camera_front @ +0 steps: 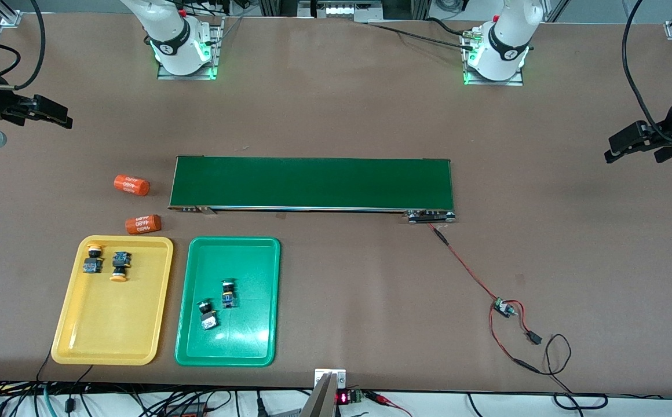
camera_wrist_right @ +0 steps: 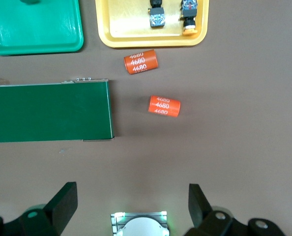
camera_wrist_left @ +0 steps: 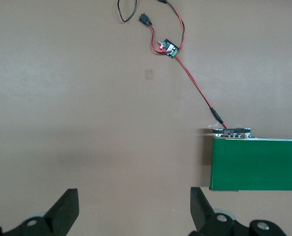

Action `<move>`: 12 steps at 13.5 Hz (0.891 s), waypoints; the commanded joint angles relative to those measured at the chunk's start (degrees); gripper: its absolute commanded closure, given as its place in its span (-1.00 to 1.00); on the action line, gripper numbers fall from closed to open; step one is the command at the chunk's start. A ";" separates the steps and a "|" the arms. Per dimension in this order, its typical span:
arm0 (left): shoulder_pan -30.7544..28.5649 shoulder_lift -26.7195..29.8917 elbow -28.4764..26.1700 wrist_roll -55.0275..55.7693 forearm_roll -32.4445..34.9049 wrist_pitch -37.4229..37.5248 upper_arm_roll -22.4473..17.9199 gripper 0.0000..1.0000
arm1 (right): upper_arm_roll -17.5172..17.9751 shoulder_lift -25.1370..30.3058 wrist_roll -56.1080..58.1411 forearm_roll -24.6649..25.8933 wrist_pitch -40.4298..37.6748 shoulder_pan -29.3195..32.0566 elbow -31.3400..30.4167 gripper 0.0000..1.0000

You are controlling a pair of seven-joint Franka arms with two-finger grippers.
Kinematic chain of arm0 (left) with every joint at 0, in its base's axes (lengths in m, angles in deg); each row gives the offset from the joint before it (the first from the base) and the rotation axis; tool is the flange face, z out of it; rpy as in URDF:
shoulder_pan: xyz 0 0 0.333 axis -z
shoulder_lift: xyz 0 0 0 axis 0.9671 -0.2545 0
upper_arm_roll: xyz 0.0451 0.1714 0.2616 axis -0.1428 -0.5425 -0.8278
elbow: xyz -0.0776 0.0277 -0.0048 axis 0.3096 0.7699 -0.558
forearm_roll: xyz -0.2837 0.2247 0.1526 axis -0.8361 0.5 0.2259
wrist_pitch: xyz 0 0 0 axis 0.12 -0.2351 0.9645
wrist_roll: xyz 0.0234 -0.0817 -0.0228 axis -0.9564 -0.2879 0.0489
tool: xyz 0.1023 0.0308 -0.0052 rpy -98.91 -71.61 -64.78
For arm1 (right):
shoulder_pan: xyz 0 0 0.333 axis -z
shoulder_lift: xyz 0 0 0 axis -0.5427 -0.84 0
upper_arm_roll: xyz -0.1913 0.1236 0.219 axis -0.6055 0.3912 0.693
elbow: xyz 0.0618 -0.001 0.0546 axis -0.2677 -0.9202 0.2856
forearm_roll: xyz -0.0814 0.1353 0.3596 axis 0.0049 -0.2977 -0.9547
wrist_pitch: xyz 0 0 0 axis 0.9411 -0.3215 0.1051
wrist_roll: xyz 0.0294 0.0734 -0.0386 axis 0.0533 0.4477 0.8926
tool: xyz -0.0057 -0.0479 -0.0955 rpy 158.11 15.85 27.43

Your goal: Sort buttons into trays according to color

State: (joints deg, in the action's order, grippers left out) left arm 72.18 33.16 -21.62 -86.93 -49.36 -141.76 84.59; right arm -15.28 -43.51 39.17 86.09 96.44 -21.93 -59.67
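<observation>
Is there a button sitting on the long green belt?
No, the belt is bare; the buttons lie in the yellow tray and the green tray.

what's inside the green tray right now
Two buttons lie on their sides inside the green tray, close together near its middle. Their caps show little green from above; whatever is under their bodies is covered.

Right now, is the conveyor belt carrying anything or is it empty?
Empty. The front view shows the conveyor belt as bare green end to end; both wrist views show its ends bare too.
</observation>
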 commanded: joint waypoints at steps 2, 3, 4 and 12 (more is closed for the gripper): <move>-0.09 1.23 -0.47 0.85 0.87 1.46 0.53 -1.00 | -0.32 -0.77 0.85 -1.30 -0.14 1.80 0.57 -1.00; -0.09 1.23 -0.47 0.85 0.95 1.46 0.53 -1.00 | -0.76 -1.12 0.93 -1.30 0.03 1.89 0.67 -1.00; -0.09 1.31 -0.47 0.85 0.95 1.46 0.53 -1.00 | -1.20 -1.13 0.93 -1.38 0.11 1.89 0.67 -1.00; -0.09 1.32 -0.47 0.77 0.95 1.46 0.35 -1.00 | -6.37 -0.95 1.20 -2.53 -0.23 -1.17 0.67 -1.00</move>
State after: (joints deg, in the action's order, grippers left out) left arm 72.19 33.35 -21.62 -86.86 -49.36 -140.97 84.75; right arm -19.40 -44.71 39.57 84.73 96.87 -21.11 -59.60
